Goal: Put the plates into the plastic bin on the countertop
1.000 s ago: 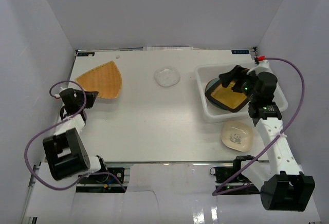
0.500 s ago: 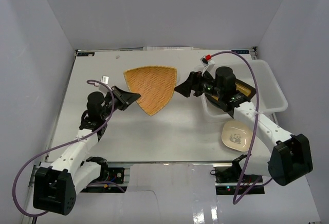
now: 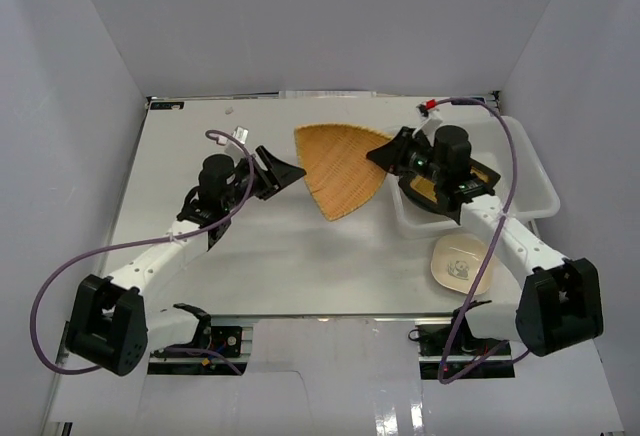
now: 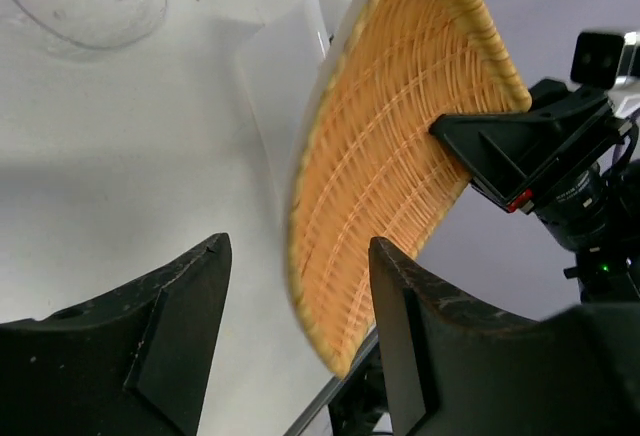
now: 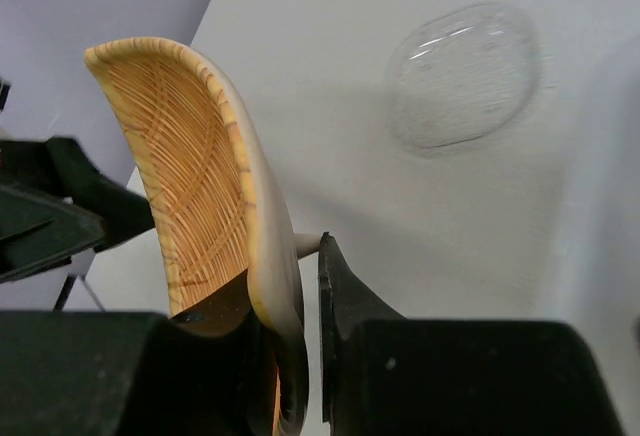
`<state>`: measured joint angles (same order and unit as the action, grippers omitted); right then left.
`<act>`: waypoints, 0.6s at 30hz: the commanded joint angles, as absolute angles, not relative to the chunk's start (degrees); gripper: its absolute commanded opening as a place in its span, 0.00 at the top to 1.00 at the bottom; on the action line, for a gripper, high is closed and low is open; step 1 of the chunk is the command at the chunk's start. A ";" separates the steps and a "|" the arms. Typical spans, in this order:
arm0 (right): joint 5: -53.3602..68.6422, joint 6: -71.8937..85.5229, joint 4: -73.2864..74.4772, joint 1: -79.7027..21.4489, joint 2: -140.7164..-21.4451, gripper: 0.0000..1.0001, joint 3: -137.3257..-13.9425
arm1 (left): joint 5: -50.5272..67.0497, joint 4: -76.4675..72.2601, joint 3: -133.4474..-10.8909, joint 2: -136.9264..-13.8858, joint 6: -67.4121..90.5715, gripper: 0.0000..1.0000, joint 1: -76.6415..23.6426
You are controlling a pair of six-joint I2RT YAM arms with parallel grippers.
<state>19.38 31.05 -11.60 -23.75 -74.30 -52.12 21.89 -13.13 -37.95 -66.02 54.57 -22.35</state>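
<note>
- The orange woven fan-shaped plate (image 3: 340, 168) was held tilted over the white counter (image 3: 260, 246) — the right fingers (image 5: 345, 301) were clamped shut on its rim.
- The left fingers (image 4: 410, 336) were spread apart just beside the plate's opposite edge, gripping nothing.
- The translucent white plastic bin (image 3: 530, 171) held a black square plate with yellow centre (image 3: 440, 194) — a cream dish (image 3: 460, 262) sat on the counter beside the bin.

White arms (image 3: 150, 261), black joints (image 3: 214, 172), purple cables (image 3: 470, 101)
</note>
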 commanded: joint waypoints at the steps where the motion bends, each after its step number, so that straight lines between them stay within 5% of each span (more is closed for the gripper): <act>1: 16.95 35.49 -14.94 -13.74 -69.00 0.92 -51.86 | 17.86 -11.35 -43.76 -71.42 49.23 0.32 -22.41; 8: 20.47 39.02 -13.45 13.23 -63.02 0.92 -45.01 | 12.04 -8.80 -57.96 -93.22 47.29 0.22 -21.71; 14: 14.53 33.86 -10.03 18.28 -61.70 0.92 -39.73 | 9.76 -7.83 -66.43 -106.76 45.71 0.22 -21.18; 16: 12.40 32.09 -7.66 18.37 -63.01 0.82 -40.34 | 9.75 -6.34 -70.82 -109.76 44.92 0.21 -20.83; 18: 9.06 29.98 -5.46 18.54 -63.63 0.60 -41.22 | 9.14 -5.28 -75.21 -113.89 44.21 0.21 -20.66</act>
<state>13.15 33.23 -4.73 18.33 -63.88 -38.96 11.00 -6.46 -69.21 -112.73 46.50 -21.28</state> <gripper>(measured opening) 0.356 0.782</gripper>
